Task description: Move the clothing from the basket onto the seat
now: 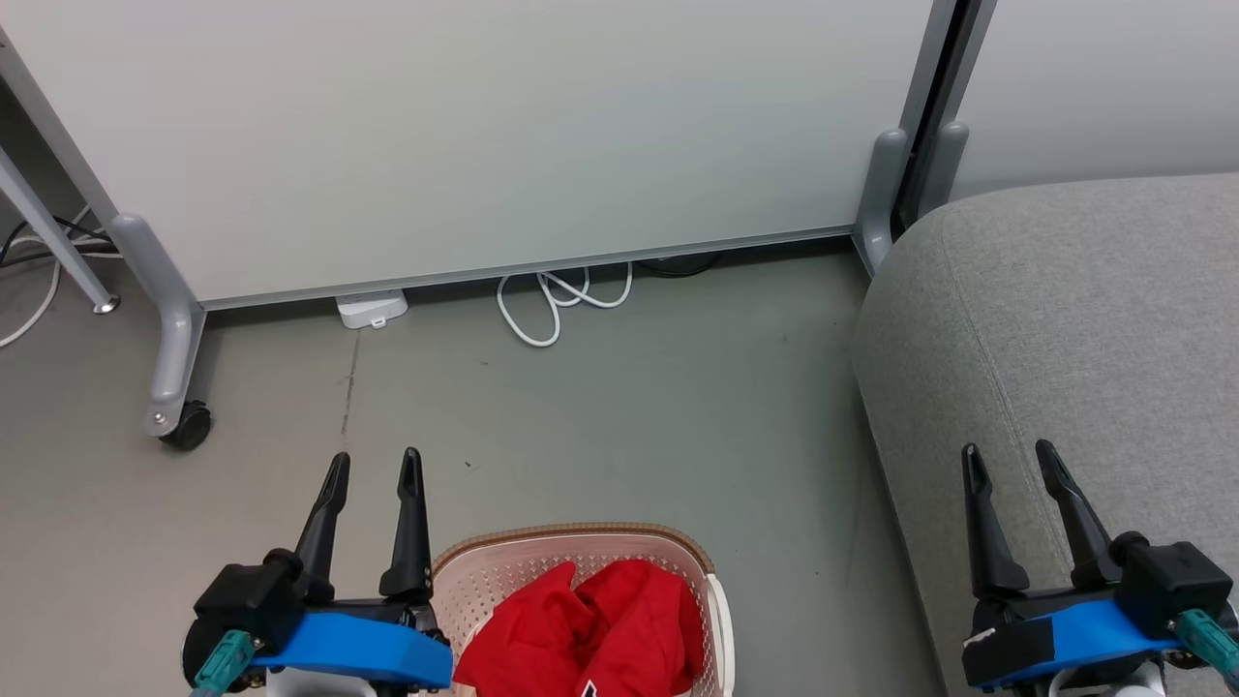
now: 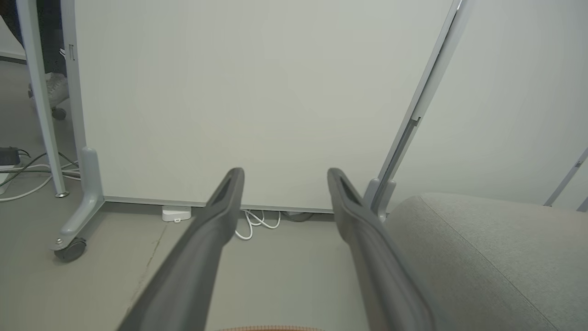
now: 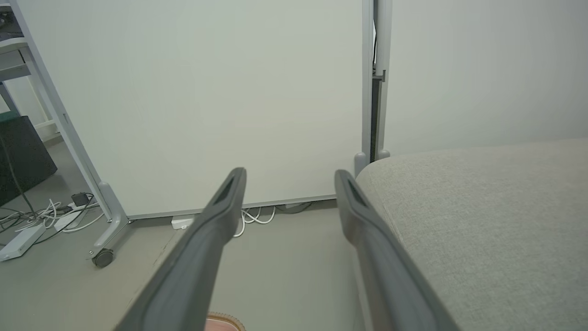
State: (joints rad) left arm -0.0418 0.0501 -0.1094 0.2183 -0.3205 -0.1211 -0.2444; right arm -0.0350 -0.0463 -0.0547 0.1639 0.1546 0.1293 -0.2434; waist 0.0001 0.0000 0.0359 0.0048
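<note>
While both arms hang low in front of the robot, the left gripper (image 1: 376,455) has its two dark fingers spread wide with nothing between them, just beside the left rim of the basket (image 1: 581,531). That basket stands on the floor (image 1: 629,407), and the clothing (image 1: 600,620) lies crumpled inside it, bright red. Off to the right, the right gripper (image 1: 1008,447) is likewise spread wide and holds nothing, close by the left edge of the grey seat (image 1: 1065,310). Farther back, a white cable (image 1: 557,300) lies looped on the floor beside a small white box (image 1: 371,308), at the foot of a pale partition (image 1: 484,136). A caster wheel (image 1: 189,426) carries the partition's left leg.
</note>
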